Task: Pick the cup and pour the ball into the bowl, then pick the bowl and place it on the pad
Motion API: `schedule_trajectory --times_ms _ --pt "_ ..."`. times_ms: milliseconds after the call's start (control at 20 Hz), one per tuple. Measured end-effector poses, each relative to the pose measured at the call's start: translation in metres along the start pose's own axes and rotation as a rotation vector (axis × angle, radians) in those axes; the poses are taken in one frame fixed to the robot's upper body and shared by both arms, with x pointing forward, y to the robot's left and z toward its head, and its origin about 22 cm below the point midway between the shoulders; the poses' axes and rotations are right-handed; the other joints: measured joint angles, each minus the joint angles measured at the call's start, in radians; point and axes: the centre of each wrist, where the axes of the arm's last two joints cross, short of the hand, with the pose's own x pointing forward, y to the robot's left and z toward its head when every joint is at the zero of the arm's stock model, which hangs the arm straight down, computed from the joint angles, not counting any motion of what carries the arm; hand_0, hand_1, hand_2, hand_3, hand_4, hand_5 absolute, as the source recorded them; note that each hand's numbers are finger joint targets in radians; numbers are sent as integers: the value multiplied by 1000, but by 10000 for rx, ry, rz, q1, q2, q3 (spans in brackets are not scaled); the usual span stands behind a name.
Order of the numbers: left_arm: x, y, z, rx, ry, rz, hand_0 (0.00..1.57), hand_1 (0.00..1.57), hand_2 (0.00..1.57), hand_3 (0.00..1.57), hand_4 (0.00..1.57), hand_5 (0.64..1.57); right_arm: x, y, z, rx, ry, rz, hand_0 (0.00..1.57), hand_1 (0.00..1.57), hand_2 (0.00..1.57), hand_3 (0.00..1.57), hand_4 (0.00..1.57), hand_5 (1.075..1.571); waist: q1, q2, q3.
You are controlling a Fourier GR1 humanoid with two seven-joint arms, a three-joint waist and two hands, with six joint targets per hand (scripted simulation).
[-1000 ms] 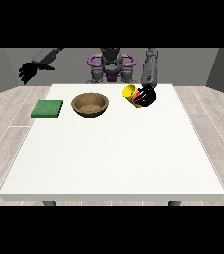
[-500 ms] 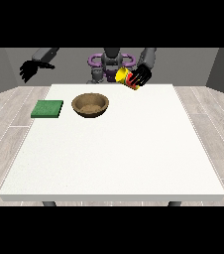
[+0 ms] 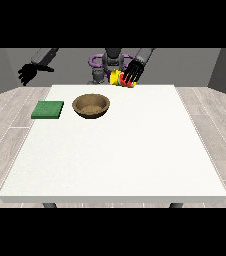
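A yellow cup [image 3: 117, 78] with a red part is held up above the table's far edge, tipped on its side. The hand at the view's right [image 3: 133, 73] has its fingers curled round the cup. The brown bowl [image 3: 91, 105] rests on the table, below and to the left of the cup. A green pad [image 3: 48, 109] lies flat to the left of the bowl. The hand at the view's left [image 3: 29, 73] hangs in the air beyond the table's left corner, fingers relaxed and holding nothing. The ball is not visible.
The white table [image 3: 120, 155] stretches wide towards the camera. The robot's torso [image 3: 110, 62] stands behind the far edge.
The hand at the view's right lifted the cup off the table, carried it up and leftward towards the bowl, and tipped it over. The other hand stayed almost still.
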Motion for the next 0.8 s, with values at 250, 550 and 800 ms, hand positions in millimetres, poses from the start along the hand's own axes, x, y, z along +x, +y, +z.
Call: schedule_trajectory --times_ms 250,550,800 --pt "34 -4 -1 -244 -424 -1162 562 562 1571 1564 914 1570 2 6 -11 229 18 82 0 0 0 0 0 1537 -182 -18 -2" --pt "69 -2 -5 -181 -1264 -2622 455 455 1571 1571 894 1571 17 21 -42 235 -93 284 0 0 0 267 0 1530 -117 233 -6" --pt "85 0 -6 81 -1854 -3830 376 376 1571 1571 835 1569 21 38 -57 508 -331 211 0 0 0 271 0 1528 -313 593 -7"
